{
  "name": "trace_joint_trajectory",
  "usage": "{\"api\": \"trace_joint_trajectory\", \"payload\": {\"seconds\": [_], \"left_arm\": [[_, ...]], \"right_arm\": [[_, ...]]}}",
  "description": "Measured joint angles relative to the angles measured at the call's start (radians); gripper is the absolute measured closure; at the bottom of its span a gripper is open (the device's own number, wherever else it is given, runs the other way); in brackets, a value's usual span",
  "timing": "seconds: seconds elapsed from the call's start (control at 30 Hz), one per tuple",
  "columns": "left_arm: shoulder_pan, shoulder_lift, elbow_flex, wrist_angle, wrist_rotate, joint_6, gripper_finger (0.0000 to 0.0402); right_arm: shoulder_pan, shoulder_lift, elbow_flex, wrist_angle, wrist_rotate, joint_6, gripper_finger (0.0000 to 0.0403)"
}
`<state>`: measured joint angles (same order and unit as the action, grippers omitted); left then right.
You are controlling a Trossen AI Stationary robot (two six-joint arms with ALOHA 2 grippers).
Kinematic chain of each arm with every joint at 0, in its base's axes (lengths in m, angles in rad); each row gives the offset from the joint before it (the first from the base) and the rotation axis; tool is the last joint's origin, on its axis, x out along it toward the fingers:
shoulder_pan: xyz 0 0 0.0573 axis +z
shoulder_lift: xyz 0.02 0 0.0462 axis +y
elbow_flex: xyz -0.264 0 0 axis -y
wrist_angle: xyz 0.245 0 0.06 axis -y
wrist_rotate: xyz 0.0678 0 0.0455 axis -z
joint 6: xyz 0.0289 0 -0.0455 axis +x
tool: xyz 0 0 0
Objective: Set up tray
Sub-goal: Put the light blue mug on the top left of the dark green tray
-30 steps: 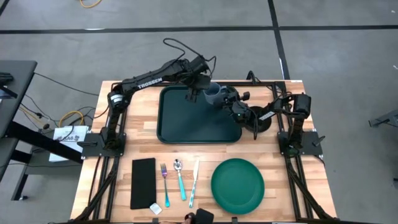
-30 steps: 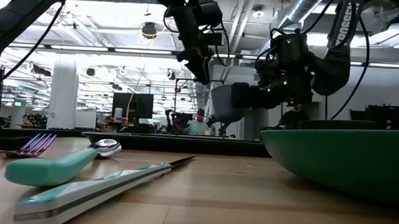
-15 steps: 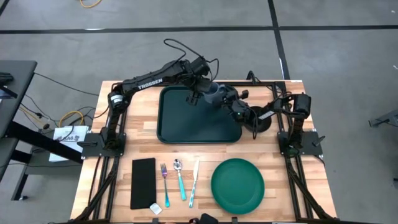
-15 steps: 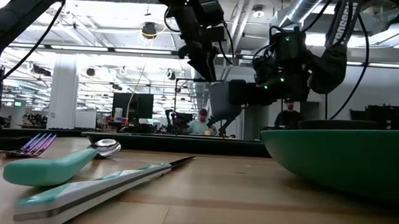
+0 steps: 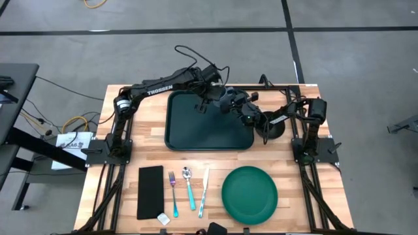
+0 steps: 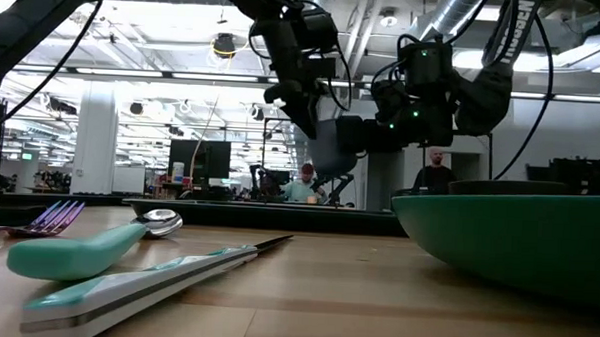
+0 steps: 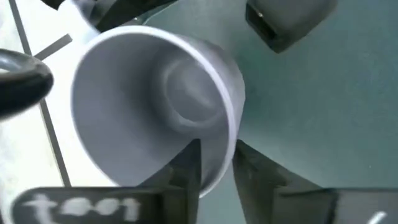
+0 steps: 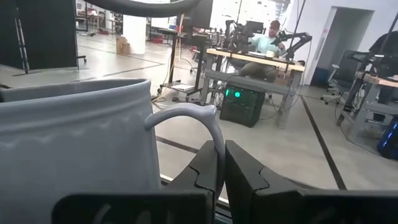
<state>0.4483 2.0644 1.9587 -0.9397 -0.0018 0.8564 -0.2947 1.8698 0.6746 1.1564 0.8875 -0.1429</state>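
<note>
A grey mug point(image 5: 225, 99) hangs in the air over the far right corner of the dark green tray point(image 5: 196, 130), between my two grippers. My left gripper point(image 5: 211, 101) comes from the far left and is closing on the mug's rim. My right gripper point(image 5: 236, 106) comes from the right and is shut on its handle. In the low view the mug point(image 6: 333, 145) is clear of the tray, with the left gripper point(image 6: 307, 117) above it and the right gripper point(image 6: 369, 141) beside it. The tray lies flat on the table. My left gripper is closing on the mug's rim point(image 7: 219, 155), one finger point(image 7: 186, 171) inside the mug and the other point(image 7: 252, 168) outside its wall, coming from above and slanting down. My right gripper pinches the mug's handle point(image 8: 200, 118) between its two fingers point(image 8: 245, 171), reaching level from the table's right. The mug is lifted clear.
Along the near edge lie a black napkin point(image 5: 150, 191), a fork point(image 5: 173, 188), a spoon point(image 5: 189, 186), a knife point(image 5: 204, 192) and a round green plate point(image 5: 249, 190). A small white item point(image 5: 163, 219) sits below the napkin. People stand far behind the table.
The right gripper has carried the mug a little up and toward the table's left, in under the left gripper. The left gripper has moved slightly down, and its fingers now stand over the mug's rim.
</note>
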Motion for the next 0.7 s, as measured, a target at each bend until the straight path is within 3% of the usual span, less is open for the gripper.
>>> {"api": "trace_joint_trajectory", "payload": {"seconds": [0.17,0.37,0.53,0.7], "left_arm": [[-0.006,0.001,0.004,-0.003,0.001,0.024,0.039],[-0.014,0.001,0.004,-0.002,-0.021,0.008,0.0398],[0.008,-0.002,0.009,0.001,-0.145,-0.061,0.0401],[0.034,-0.002,0.008,-0.042,-0.095,-0.117,0.0401]], "right_arm": [[0.0,0.0,0.001,0.001,-0.003,-0.007,0.0394],[0.008,-0.003,0.003,0.014,0.0,0.006,0.037],[0.037,-0.028,0.0,0.0,0.0,-0.023,0.0344],[0.067,-0.089,0.0,-0.015,0.003,-0.109,0.0336]]}}
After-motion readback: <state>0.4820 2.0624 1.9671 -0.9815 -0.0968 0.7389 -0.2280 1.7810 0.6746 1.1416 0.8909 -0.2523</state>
